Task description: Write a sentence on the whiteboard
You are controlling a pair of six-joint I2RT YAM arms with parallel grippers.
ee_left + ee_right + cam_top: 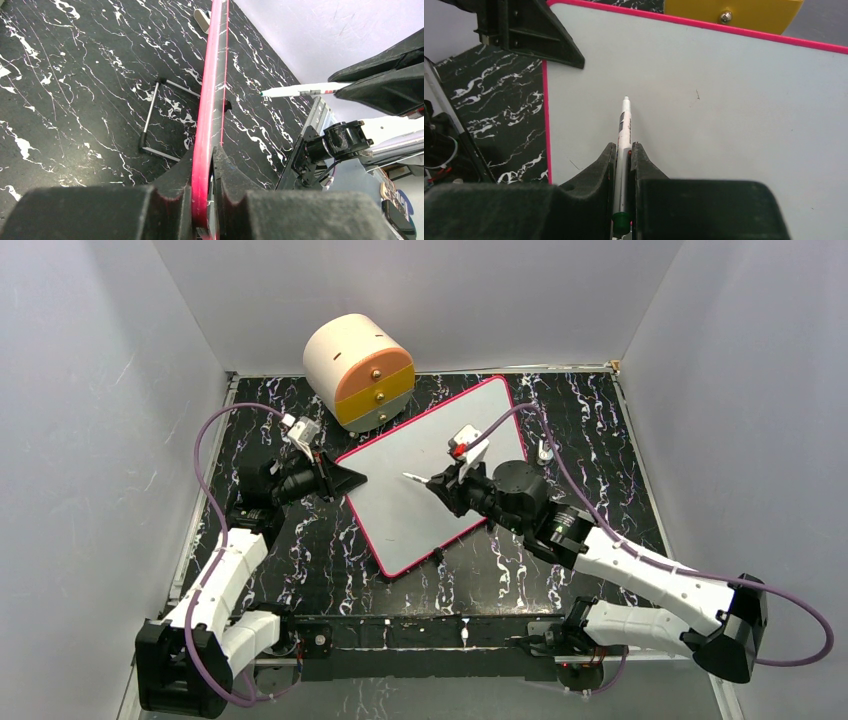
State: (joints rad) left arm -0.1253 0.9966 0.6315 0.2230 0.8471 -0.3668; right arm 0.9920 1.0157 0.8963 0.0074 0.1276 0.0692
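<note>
At the middle of the black marbled bench (pixel 600 440) the whiteboard (pixel 420 500) is found, turned so that its long sides run from about 8 o'clock to 2 o'clock in the top view. Its pink rim is pinched at the 9 o'clock corner by the left tool (pixel 350 478); in the left wrist view the two fingers are seen shut hard on the rim, one on each face of the board. The right tool (pixel 440 483) is held over the middle of the board, reached in from 4 o'clock, and is closed on a white marker (pixel 415 478), gripped along the barrel with the green end cap behind the fingers. The marker's tip is pointed toward 9 o'clock, at the left tool; whether the tip is touching the board cannot be told. A rounded cream drawer unit (pixel 360 370) with orange and yellow drawer fronts is set just beyond the board at 11 o'clock. A thin bent metal rod (pixel 150 120) is seen lying on the bench beside the clamped rim.
</note>
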